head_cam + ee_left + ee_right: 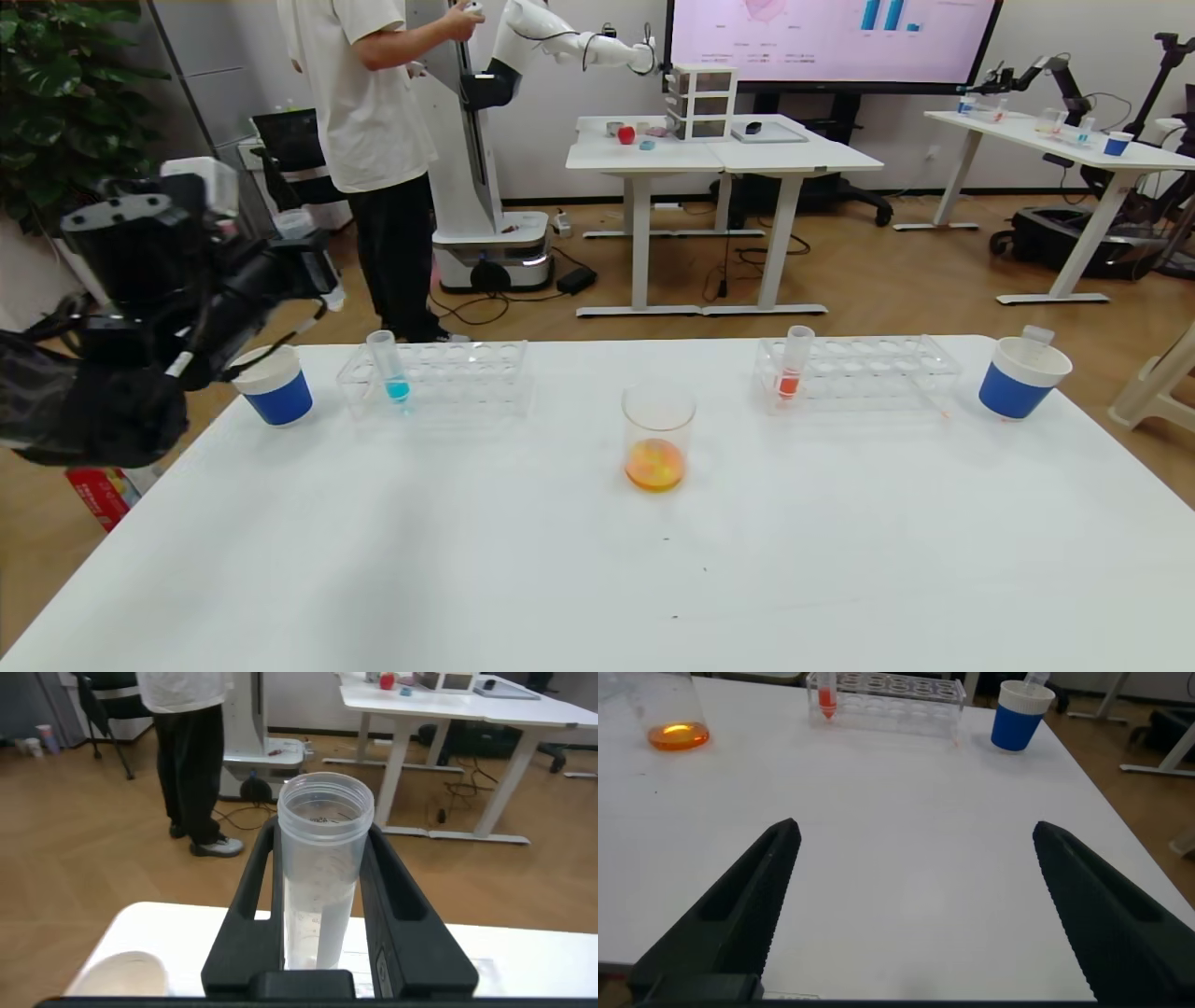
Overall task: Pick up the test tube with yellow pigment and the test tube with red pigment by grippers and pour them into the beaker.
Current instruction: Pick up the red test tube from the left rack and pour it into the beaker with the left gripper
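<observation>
The left gripper (pixel 322 943) is clenched around a clear test tube (pixel 322 873) that looks empty, so in my judgement this is the test tube with yellow pigment after its pour. In the head view that gripper (pixel 313 280) hangs at the worktop's (pixel 597 560) ten o'clock corner, above a blue paper cup (pixel 274 384). The likely step in hand is discarding the spent tube into that cup.

The right gripper (pixel 910 915) is spread wide, holding nothing, low over the worktop near its five o'clock side.

The beaker (pixel 658 435), at the centre, holds orange-yellow liquid. At its two o'clock, the test tube with red pigment (pixel 794 364) stands upright in a clear rack (pixel 859 371), untouched. Next, the left gripper should release over the cup; then the right must reach to the rack, close on the red tube, lift it clear and tip it over the beaker.
</observation>
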Controlling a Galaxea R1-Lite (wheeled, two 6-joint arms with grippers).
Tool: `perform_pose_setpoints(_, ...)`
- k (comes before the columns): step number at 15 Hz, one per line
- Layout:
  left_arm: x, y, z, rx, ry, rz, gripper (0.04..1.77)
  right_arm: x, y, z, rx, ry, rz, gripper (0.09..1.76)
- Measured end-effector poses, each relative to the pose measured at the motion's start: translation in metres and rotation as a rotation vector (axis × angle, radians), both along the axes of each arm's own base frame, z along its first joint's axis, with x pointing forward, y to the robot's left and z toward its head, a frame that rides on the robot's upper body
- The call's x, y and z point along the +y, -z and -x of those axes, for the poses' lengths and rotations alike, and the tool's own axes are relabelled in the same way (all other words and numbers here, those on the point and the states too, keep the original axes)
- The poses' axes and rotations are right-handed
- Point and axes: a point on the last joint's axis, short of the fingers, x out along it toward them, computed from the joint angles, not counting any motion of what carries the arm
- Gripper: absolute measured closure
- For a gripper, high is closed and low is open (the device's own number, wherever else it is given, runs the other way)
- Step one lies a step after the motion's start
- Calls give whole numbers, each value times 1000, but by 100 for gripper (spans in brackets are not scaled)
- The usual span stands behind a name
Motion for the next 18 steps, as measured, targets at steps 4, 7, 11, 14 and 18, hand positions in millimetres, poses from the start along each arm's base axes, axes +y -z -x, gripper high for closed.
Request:
perform_pose_setpoints(4,77,4,12,12,-90,2,131,0,0,0,0,0,0,11)
perform_pose_setpoints(7,95,19,6,47,-129,24,131,0,0,0,0,0,0,11)
perform_pose_setpoints(11,104,44,-11,26,-146,20,131,0,0,0,0,0,0,11)
perform_pose_setpoints(14,110,77,-27,49,-150,21,131,0,0,0,0,0,0,11)
perform_pose_setpoints(18,112,114,-40,70,-149,25,131,0,0,0,0,0,0,11)
